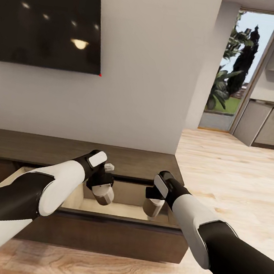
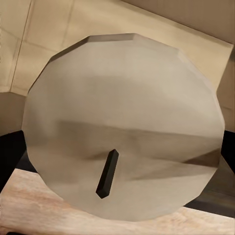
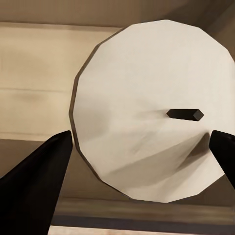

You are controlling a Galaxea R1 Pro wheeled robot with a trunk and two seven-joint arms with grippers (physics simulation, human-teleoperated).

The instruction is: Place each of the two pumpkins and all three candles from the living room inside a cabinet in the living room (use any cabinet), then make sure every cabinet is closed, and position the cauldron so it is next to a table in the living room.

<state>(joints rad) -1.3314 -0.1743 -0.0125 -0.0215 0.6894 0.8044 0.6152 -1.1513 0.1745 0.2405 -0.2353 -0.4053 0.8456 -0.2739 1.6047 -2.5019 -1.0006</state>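
We stand before the long dark-brown cabinet (image 1: 142,164), whose wide drawer (image 1: 110,233) is pulled out toward us, showing its pale tan inside. Above it a dark screen (image 1: 49,18) hangs on the grey wall, and light wood-plank floor (image 1: 236,177) runs off to the right toward a glass door.

Both our arms reach over the open drawer, each carrying a candle. The left gripper (image 1: 102,189) has its jaws clenched on the left candle (image 1: 104,194), a short grey cylinder held above the drawer cavity near its middle. Its long axis is tilted, the rounded end pointing down and toward our right, away from the wrist. In the left wrist view this candle (image 2: 122,127) presents its flat round face straight at the camera, the small dark wick (image 2: 107,174) standing out of it, so the axis runs along the line of the fingers.

The right gripper (image 1: 154,202) grasps the right candle (image 1: 152,208), which hangs close to upright over the right part of the drawer, lower end down in the cavity. In the right wrist view the pale face of that candle (image 3: 152,112) looks at the lens, its wick (image 3: 185,114) dark on it, and the two black fingers (image 3: 34,181) flank its sides, closed against it.

The two candles are near each other but apart.
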